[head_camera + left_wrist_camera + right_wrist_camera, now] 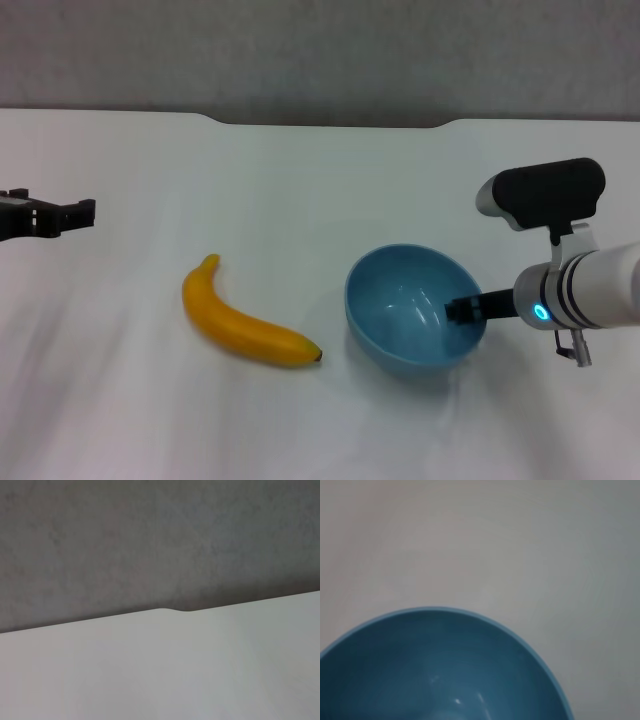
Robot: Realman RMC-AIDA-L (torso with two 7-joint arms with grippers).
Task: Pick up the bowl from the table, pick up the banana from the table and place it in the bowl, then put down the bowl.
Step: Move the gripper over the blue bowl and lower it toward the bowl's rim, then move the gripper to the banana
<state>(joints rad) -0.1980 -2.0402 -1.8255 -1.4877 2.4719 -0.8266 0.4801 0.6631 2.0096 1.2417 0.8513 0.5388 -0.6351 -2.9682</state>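
At the far left of the head view, the left gripper point(75, 212) is hovering over the table point(300, 190), well apart from everything else. Its dark fingers are pointing toward the middle of the scene, and nothing is sitting between them; whether they are parted or pressed together cannot be told from here. Its wrist view is showing only bare white tabletop point(200, 670) and the shallow notch point(175, 611) in the far edge, with a grey wall point(150, 540) behind.

Moving rightward, the banana point(245, 322) is lying flat on the table, well away from the left jaws and nearer the right ones. Its stem end is pointing toward the far side and its dark tip is pointing at the bowl point(410, 305), just short of touching it.

The bowl, light blue and glossy, is sitting just beside the banana's tip, tipped a little so that its opening is facing toward the far right. The right gripper point(466, 311) is reaching in from the right, and one dark finger point(470, 307) is lying over the rim inside the bowl. The jaws are straddling the bowl's right-hand wall and are closing on it. The right wrist view is looking down past the rim into the blue hollow point(435, 675), with white table beyond.
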